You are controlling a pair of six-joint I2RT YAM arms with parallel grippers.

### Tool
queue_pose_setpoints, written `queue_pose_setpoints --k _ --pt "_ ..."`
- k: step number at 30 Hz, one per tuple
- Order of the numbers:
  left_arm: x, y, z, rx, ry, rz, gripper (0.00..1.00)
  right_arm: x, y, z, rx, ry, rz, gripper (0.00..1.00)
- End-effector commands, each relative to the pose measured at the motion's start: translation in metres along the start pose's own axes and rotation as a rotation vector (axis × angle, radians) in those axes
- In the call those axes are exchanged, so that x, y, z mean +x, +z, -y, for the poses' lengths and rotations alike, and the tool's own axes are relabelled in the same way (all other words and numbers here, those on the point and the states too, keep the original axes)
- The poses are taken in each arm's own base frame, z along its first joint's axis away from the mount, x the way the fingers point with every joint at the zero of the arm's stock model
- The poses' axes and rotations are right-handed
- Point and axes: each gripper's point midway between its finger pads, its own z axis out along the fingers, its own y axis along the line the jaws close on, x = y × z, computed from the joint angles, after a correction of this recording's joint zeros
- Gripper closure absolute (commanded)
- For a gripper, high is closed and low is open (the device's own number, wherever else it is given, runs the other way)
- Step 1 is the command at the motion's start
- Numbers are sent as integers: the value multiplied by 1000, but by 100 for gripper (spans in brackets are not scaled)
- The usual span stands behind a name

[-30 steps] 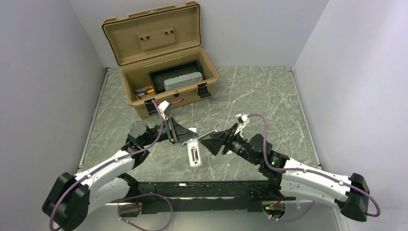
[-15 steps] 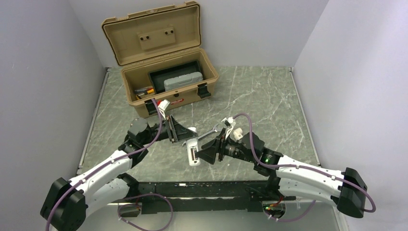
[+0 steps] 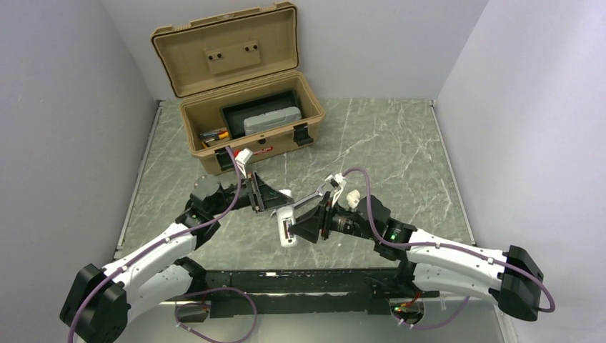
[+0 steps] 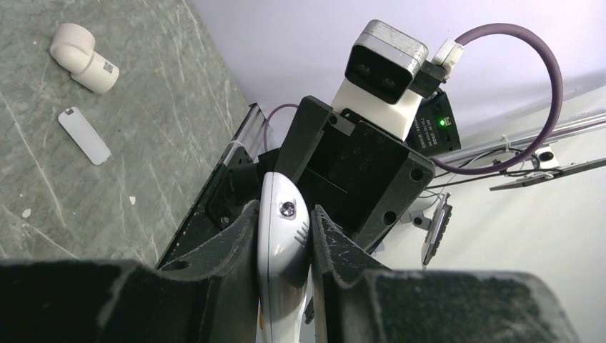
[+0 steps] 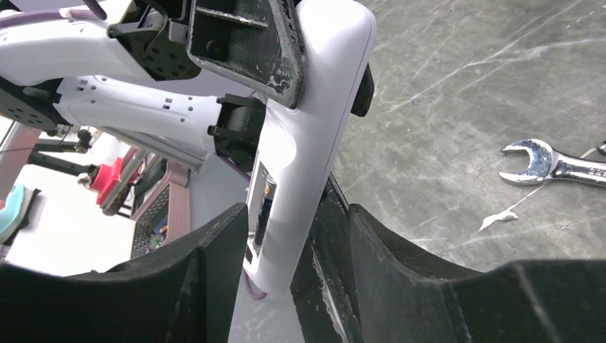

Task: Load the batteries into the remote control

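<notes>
My left gripper (image 3: 276, 202) is shut on the upper end of the white remote control (image 3: 287, 227) and holds it tilted above the table. In the left wrist view the remote (image 4: 283, 236) sits pinched between the jaws. My right gripper (image 3: 299, 230) is open, and its fingers straddle the remote's lower end (image 5: 304, 164) with a gap on the right side. The open recess (image 5: 261, 204) shows a dark battery with an orange end inside. The thin white battery cover (image 4: 84, 136) lies flat on the table.
A silver wrench (image 5: 550, 161) lies on the table right of the remote. A small white curved plastic piece (image 4: 82, 57) lies near the cover. An open tan toolbox (image 3: 243, 107) stands at the back left with small orange items (image 3: 214, 133) inside.
My right gripper has moved left and closed in around the remote's lower end. The left gripper has kept the remote nearly still.
</notes>
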Motion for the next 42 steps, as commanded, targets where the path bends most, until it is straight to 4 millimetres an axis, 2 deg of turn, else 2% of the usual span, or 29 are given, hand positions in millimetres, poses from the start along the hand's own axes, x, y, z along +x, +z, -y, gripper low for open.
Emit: queue_pose_setpoints --k 1,10,19,22,23,25,27,28,30,35,37,42 --pt "-10 2 20 52 64 23 100 -23 4 -25 -88 -15 53 46" --pt "-9 1 19 45 66 20 100 -19 7 -21 -72 -15 35 66" --pt "-10 -1 9 -27 103 20 100 -13 12 -12 -37 -21 6 99" --pt "-10 -2 6 -56 116 19 100 -14 12 -11 -32 -25 11 100" --pt "-10 -2 6 -59 120 19 100 -15 12 -11 -33 -29 13 95" --pt "-10 -2 4 -63 119 17 100 -17 12 -13 -42 -45 17 57" --pt "-8 -2 1 -67 111 16 100 -20 12 -14 -42 -61 29 35" --pt "-7 -2 -1 -68 104 12 100 -22 11 -15 -41 -69 36 29" --pt "-5 -2 -5 -68 91 14 100 -27 8 -13 -23 -90 55 23" --pt "-1 -3 -18 -79 72 20 100 -42 -2 -5 51 -116 108 20" --pt "-2 -5 -24 -99 75 26 100 -52 -8 5 118 -105 146 18" --pt "-23 -30 -48 -196 83 94 100 -70 -27 61 431 -22 204 16"
